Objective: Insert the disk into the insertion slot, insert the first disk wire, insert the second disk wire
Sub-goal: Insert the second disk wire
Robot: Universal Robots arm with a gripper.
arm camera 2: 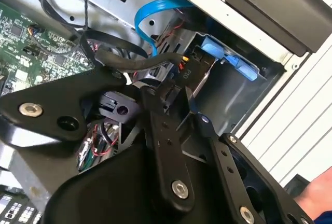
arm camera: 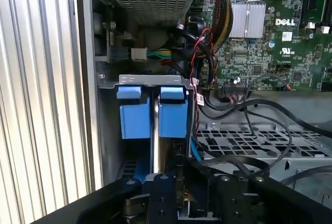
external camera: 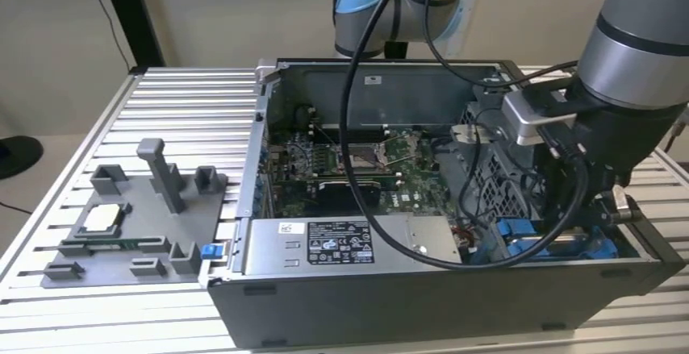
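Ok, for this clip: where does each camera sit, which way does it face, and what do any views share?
Exterior view: off the arm, above the open computer case, arm reaching into its corner.
First wrist view: on the arm, looking down into the insertion slot past the gripper.
Second wrist view: on the arm, looking along the gripper at a black connector.
Shared: both wrist views show the slot's blue tabs.

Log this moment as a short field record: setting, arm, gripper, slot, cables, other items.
setting: open computer case on a slatted metal table
arm: reaches down into the case corner at the exterior view's right
gripper: gripper close to a black wire connector, by the insertion slot; grip state unclear
slot: insertion slot, a grey bay with two blue tabs side by side in it
cables: blue cable loops near the bay
other: grey fixture tray at the exterior view's left; labelled power-supply box in the case
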